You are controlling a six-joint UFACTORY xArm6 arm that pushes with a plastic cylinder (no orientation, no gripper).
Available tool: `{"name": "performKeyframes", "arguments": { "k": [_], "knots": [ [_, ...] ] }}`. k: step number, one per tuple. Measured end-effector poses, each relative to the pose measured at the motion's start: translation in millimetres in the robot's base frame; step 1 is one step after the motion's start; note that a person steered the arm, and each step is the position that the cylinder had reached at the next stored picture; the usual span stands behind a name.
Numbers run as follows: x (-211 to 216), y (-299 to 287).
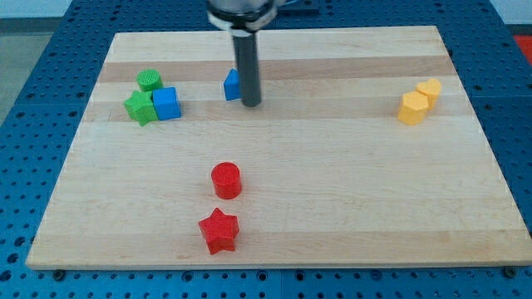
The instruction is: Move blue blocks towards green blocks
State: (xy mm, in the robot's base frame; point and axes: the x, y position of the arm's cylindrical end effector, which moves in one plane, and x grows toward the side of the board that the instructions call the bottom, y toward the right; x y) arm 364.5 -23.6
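A pale wooden board (283, 191) lay on a blue perforated bench. At far left, one blue cube (167, 104) already sat touching the green star-shaped block (140, 108), with a second green block (150, 80) just behind them; that part appeared done. A second blue block (232, 85), shape unclear as partly hidden, remained well apart to their right. My tip (251, 104), a bare rod gripping nothing, stood against this block's right side, placed for a leftward push.

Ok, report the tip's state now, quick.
My tip: a bare rod, nothing to open or close, holding nothing. It sits against the right side of a blue block, partly hidden behind the rod.
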Motion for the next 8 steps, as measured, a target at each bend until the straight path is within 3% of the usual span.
{"name": "performKeyframes", "arguments": {
  "k": [2,8],
  "knots": [
    [-41.0,-1.6],
    [-40.7,-83.9]
  ]
}}
